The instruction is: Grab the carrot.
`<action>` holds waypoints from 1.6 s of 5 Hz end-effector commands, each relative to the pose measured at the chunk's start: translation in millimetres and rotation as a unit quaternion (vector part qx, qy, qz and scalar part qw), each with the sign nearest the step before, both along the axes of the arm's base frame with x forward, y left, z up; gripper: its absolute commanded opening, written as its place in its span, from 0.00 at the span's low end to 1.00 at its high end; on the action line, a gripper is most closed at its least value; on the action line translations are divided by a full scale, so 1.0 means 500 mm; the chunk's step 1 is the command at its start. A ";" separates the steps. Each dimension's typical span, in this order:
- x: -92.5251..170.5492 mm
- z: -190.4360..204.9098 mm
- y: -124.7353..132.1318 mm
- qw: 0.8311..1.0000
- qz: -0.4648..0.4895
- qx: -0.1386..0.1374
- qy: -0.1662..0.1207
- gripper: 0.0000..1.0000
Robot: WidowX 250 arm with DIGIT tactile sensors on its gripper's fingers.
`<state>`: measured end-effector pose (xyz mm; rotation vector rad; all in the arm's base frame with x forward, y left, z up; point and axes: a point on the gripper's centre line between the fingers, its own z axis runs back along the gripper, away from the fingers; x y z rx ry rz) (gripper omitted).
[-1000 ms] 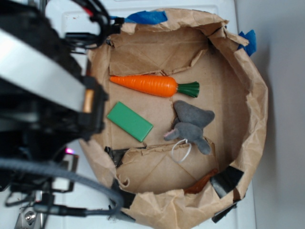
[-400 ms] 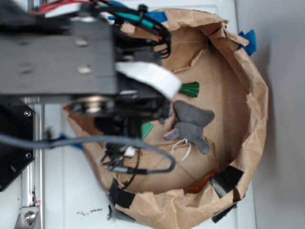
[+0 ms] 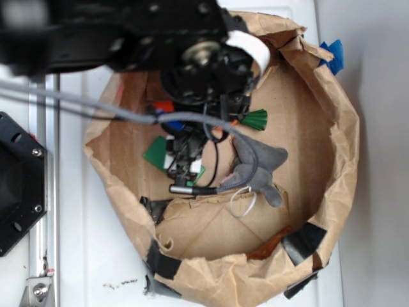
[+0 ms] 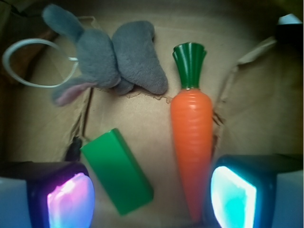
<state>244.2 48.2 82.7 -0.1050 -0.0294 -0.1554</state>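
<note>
Hovering low inside the paper bag (image 3: 339, 128), gripper (image 4: 152, 194) spread wide and holding nothing; its two lit pads frame the bottom of the wrist view, one pink at lower left, one cyan at lower right. The carrot (image 4: 191, 137) lies flat on the brown bag floor, long axis running nearly straight up and down in the wrist view: green leafy top pointing away from the gripper, pointed tip coming down toward it. Tip sits just beside the inner edge of the cyan finger (image 4: 237, 194), well off the midline between the fingers, so the carrot is biased toward that side, not centred in the gap. The green block (image 4: 117, 171) lies between the fingers too, nearer the pink finger (image 4: 66, 202), slanted, apart from the carrot. The grey plush rabbit (image 4: 114, 61) rests farther on, near the carrot's leafy end but not touching it. In the exterior view the arm hides most of the carrot; only the green top (image 3: 254, 119) shows clearly. Judgement: with the axis running along the gap, closing across the carrot's width looks feasible, but the gripper needs to shift toward the cyan side and forward over the thicker body, else the block may be caught
</note>
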 end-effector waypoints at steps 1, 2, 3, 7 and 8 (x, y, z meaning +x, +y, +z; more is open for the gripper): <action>0.040 -0.080 -0.008 0.999 -0.018 0.003 -0.032 1.00; 0.049 -0.105 -0.023 0.998 -0.042 0.021 -0.036 1.00; 0.045 -0.121 -0.025 0.998 -0.045 0.027 -0.023 0.68; 0.039 -0.035 -0.020 0.999 -0.014 0.011 -0.038 0.00; 0.035 0.066 -0.027 0.997 0.044 -0.005 -0.063 0.00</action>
